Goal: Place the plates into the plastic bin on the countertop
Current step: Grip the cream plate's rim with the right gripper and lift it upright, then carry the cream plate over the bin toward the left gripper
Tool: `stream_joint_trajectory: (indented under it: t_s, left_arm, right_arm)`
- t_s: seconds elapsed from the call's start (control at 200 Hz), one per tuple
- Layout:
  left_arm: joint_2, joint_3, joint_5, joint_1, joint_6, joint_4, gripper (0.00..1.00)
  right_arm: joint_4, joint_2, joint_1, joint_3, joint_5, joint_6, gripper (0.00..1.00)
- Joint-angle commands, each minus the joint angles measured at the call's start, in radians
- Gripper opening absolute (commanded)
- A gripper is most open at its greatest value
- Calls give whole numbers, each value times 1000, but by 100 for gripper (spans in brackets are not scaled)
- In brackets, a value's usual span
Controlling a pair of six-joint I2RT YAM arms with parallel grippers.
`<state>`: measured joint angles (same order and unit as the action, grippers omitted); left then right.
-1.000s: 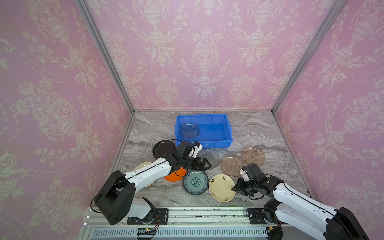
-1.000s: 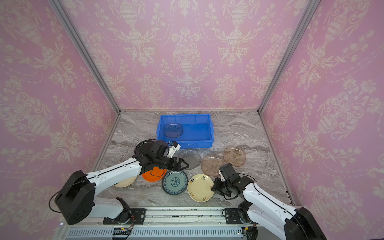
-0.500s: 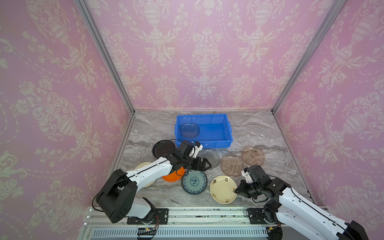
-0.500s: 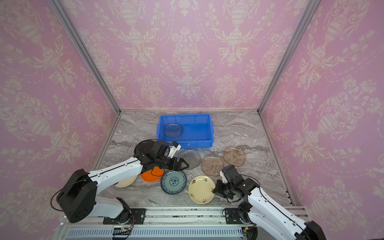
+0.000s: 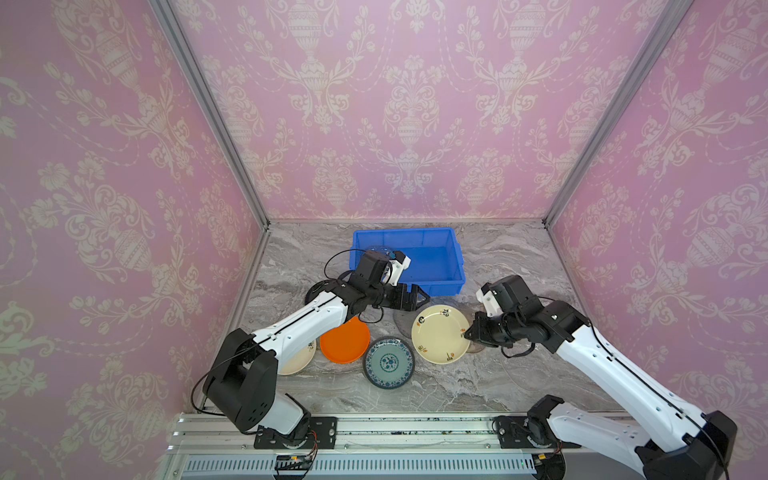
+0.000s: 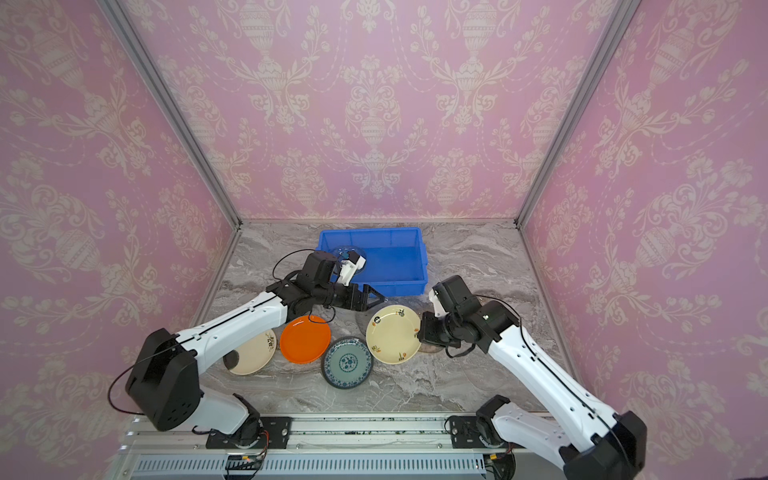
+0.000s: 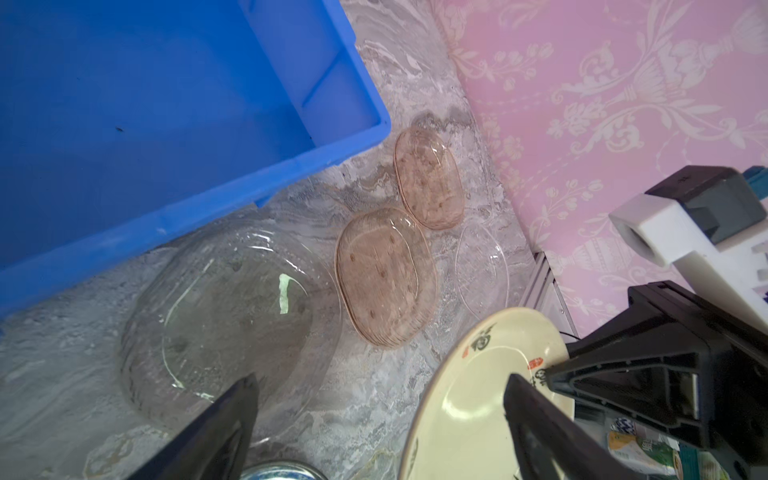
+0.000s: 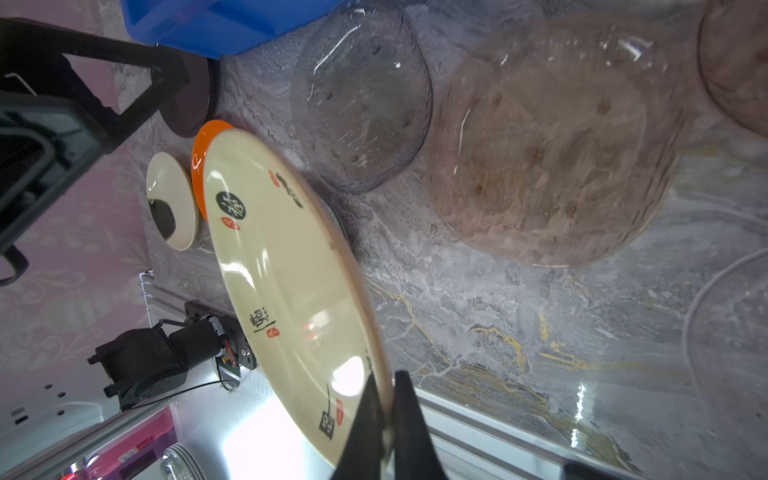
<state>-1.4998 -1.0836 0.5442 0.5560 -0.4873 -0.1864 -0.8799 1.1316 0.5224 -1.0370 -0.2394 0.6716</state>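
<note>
A cream plate [image 5: 440, 332] [image 8: 291, 266] with black and red marks hangs tilted above the countertop [image 5: 507, 253], and my right gripper [image 5: 471, 332] [image 8: 386, 380] is shut on its rim. My left gripper [image 5: 417, 298] [image 7: 381, 380] stands open and empty just before the front wall of the blue plastic bin [image 5: 436, 286] [image 7: 249, 183], close to the held plate's far edge. An orange plate [image 5: 345, 340], a teal floral plate [image 5: 388, 362] and a second cream plate [image 5: 297, 357] lie on the countertop. The left arm covers most of the black plate [image 5: 316, 291].
A grey glass plate [image 7: 224, 320], two brownish glass plates [image 7: 384, 278] [image 7: 428, 178] and a clear one [image 7: 482, 266] lie on the countertop right of the bin's front. Another glass plate [image 5: 374, 251] lies in the bin's left half. Pink walls enclose three sides.
My right gripper has lifted the cream plate off the countertop's front area and carried it toward the bin, tilting it. My left gripper has moved up and toward the bin, still open.
</note>
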Motion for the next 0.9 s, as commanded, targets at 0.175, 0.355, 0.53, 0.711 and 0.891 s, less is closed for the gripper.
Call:
stream_joint_trajectory:
  t_s: [0.175, 0.355, 0.53, 0.711, 0.891]
  left_arm:
    - [-114, -213, 27, -176, 79, 38, 92]
    - [-193, -303, 68, -238, 76, 81, 90]
    - [-244, -316, 125, -268, 13, 175, 81]
    - [-299, -337, 139, -271, -12, 193, 70]
    - [-371, -393, 134, -271, -27, 173, 52]
  right_arm:
    - [184, 260, -127, -248, 13, -151, 0]
    - [363, 390, -184, -296, -48, -117, 0]
    - [569, 479, -226, -292, -138, 1, 0]
    - [664, 549, -237, -320, -192, 51, 0]
    - [704, 590, -237, -325, -231, 73, 0]
